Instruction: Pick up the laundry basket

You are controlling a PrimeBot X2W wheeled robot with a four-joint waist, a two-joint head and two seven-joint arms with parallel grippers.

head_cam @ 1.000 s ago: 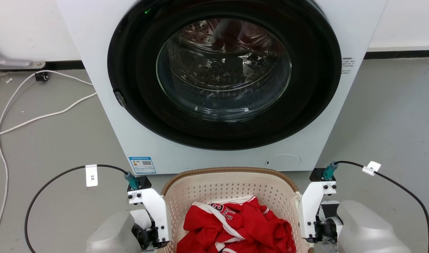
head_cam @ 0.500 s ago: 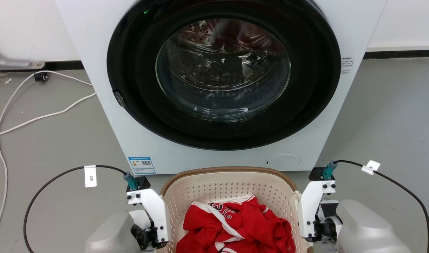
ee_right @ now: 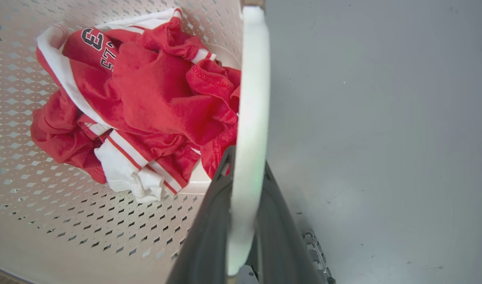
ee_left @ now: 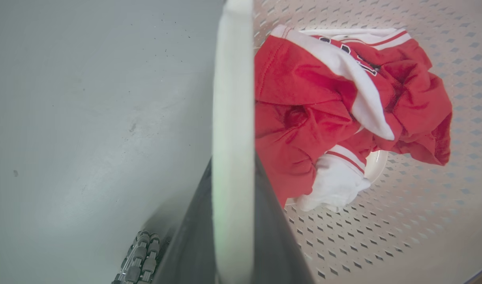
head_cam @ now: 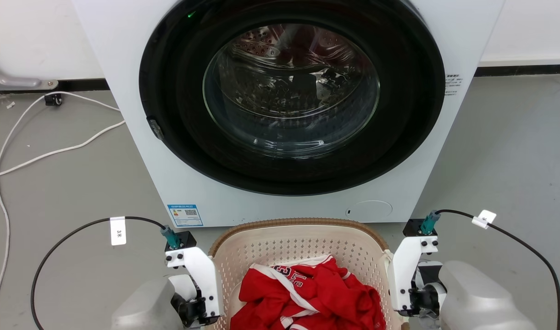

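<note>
Cream plastic under a brown woven rim: that's the laundry basket (head_cam: pixel 298 223), low in the head view, right in front of the washing machine (head_cam: pixel 137 151) and squarely between the two arms. Whether it is sitting on the grey floor (head_cam: pixel 55 192) or just off it, I cannot tell from here.

Starting far left, a white cable (head_cam: pixel 55 151) snakes over the floor, well away from the action. Moving in to the left wrist view, the left claw (ee_left: pixel 233 165) is right at the basket's near wall, with the white left handle (ee_left: pixel 233 98) running straight up between its two dark fingers (ee_left: pixel 193 244). The gap is narrow; both fingers press against the handle's sides, so it looks clamped on that handle.

In the middle, a crumpled red jersey (head_cam: pixel 307 293) with white trim lies on the perforated bottom, inside the basket and clear of both claws.

Over to the right wrist view, it's a mirror picture. The right claw (ee_right: pixel 246 161) sits at the opposite wall, and the white right handle (ee_right: pixel 254 79) rises between its fingers (ee_right: pixel 209 221). It too is drawn in tight, gripping the handle, with the jersey on the inner side and bare floor on the outer.
</note>
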